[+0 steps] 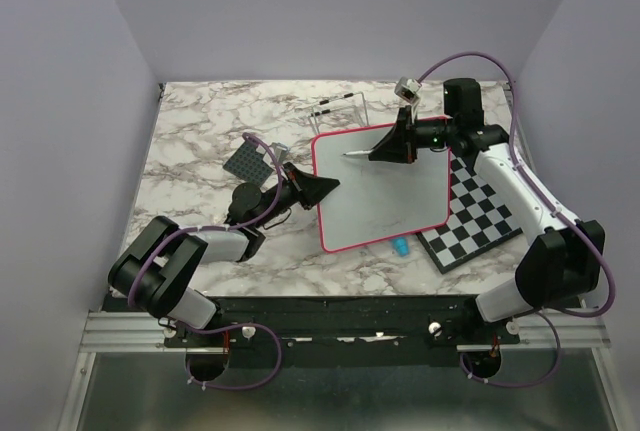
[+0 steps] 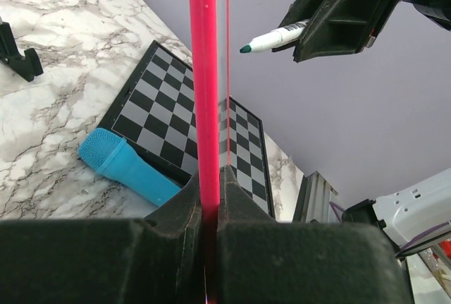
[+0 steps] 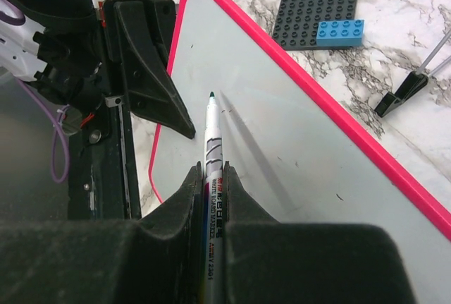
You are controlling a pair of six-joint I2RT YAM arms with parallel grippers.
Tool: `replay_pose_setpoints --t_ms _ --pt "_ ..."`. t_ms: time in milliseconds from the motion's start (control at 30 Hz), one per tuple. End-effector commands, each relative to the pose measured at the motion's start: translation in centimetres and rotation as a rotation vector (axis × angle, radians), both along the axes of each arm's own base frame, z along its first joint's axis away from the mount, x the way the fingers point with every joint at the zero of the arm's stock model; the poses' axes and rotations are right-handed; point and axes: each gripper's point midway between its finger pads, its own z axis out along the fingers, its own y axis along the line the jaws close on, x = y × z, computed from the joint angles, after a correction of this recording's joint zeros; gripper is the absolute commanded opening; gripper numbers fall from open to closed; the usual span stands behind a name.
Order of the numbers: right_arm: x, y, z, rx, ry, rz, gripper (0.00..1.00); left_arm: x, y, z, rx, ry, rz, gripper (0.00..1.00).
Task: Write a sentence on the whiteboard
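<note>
The whiteboard (image 1: 385, 186), white with a pink-red frame, lies at the table's middle. My left gripper (image 1: 325, 187) is shut on its left edge; the frame (image 2: 203, 92) runs up between the jaws in the left wrist view. My right gripper (image 1: 385, 149) is shut on a white marker (image 3: 211, 149) with a green tip. The tip (image 1: 347, 154) hovers over the board's upper left part; the marker also shows in the left wrist view (image 2: 276, 38). The board (image 3: 296, 135) bears only tiny specks; no written words show.
A black-and-white checkered board (image 1: 480, 216) lies partly under the whiteboard's right side. A blue toy microphone lies at the whiteboard's near edge, also in the left wrist view (image 2: 127, 166). A dark baseplate with a blue brick (image 3: 324, 15) and a wire stand (image 1: 335, 111) sit farther back.
</note>
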Motion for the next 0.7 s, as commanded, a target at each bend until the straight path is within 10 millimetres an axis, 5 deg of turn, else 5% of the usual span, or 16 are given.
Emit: replay_pose_setpoints --t_ms 0,667 --pt "0.8 0.2 0.5 0.022 -0.007 -0.003 0.01 -0.3 -0.1 3.6 -0.045 -0.175 -0.008 0.0" --pt "1.7 0.2 -0.6 0.006 0.024 -0.039 0.01 -0.3 -0.1 3.7 -0.046 -0.176 -0.008 0.0"
